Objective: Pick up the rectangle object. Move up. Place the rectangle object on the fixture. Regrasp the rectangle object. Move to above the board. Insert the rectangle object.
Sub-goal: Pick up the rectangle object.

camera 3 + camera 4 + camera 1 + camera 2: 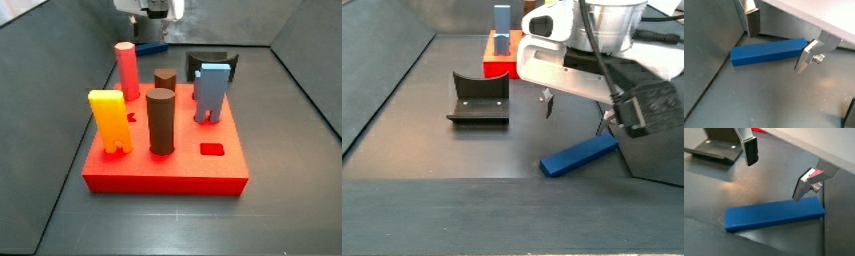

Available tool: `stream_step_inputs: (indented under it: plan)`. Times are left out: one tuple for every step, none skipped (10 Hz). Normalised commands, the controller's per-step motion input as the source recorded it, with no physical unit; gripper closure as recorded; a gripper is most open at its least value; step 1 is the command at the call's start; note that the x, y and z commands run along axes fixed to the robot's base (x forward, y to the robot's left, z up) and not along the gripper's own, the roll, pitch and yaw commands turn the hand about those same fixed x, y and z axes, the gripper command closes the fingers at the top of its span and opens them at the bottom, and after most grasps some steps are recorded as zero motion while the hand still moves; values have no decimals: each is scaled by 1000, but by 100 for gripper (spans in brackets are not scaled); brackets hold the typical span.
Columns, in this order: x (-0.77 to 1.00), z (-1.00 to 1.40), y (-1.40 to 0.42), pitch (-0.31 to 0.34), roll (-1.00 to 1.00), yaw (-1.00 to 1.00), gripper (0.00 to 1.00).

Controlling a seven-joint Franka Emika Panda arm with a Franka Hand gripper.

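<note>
Two spread, empty fingers of the gripper hang above the blue block lying flat on the floor; I would centre them across its narrow width, then lower before closing.

Item: flat blue rectangular plastic block, lying flat on the dark grey counter, near its wall.

Item: silver two-finger pincer, above the block, jaws apart, the block not between them; in both wrist views the fingers clear the block.

Item: dark L-shaped metal fixture, on the counter, beside the block, apart from it.

Item: red square peg board, beyond the fixture, carrying upright pegs.
</note>
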Motion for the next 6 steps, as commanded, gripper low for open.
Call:
stream_step_inputs:
  plan:
    - [54,-66,109,-239,-500,-420,0]
    - [63,-23,134,-171,-500,-294,0]
    - [149,-203,331,-93,-463,-140,0]
    - [0,-511,297,-66,-307,-109,0]
    - [0,-471,257,-93,-330,-189,0]
    - [100,-454,246,-130,-330,-149,0]
